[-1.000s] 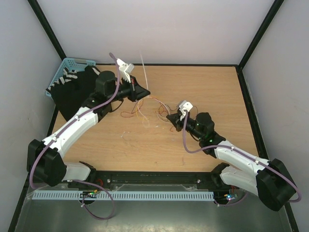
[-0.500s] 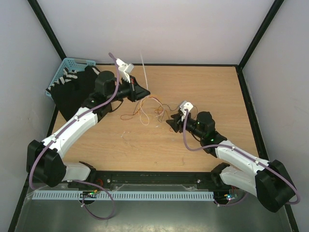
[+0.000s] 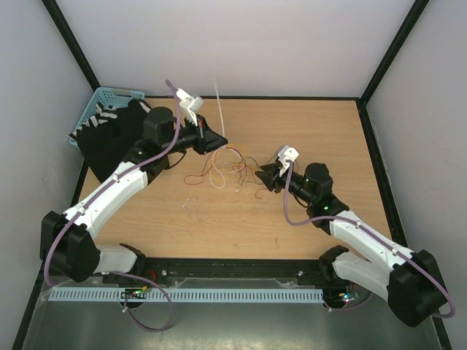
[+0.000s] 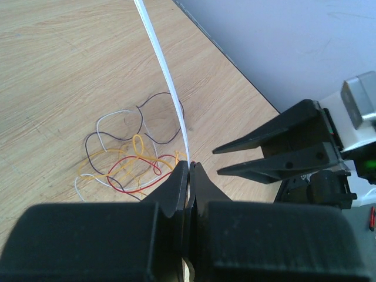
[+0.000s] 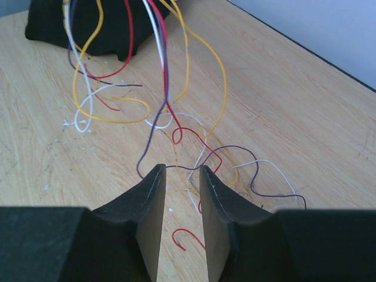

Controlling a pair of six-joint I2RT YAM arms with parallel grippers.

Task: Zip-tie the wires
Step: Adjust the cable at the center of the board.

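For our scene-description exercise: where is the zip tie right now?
The zip tie stands left of centre in the top view, its lower end pinched in the left gripper, just behind the wires.

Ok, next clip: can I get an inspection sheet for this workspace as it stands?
Surface: wooden table, light grain.
Job's things: wires in a loose tangle hanging from the left hand's tips; zip tie standing upright, not yet around them.
Clutter: blue basket at the far left corner; dark object beside it, cannot tell what it is.
Hands: left hand shut on the zip tie's lower end; right hand open, tips at the tangle's edge.
Cables: purple cables run along both arms.
Surroundings: pale walls with black frame posts.
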